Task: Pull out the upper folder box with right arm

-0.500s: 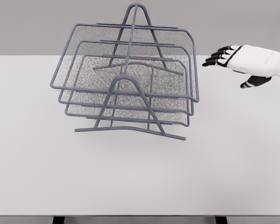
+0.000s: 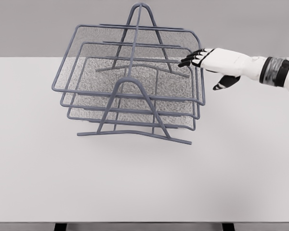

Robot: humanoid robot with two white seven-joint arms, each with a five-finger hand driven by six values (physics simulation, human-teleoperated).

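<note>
My right hand hangs at the right rim of the top tray, fingers spread and holding nothing, their tips just over the wire edge. The tray sits uppermost in the rack on the table, tucked in above two others. To do this well, I should hook my fingertips over the rim, close firmly, then pull level along the rails so the rack does not tip or slide.

white table (plain), grey backdrop
</note>
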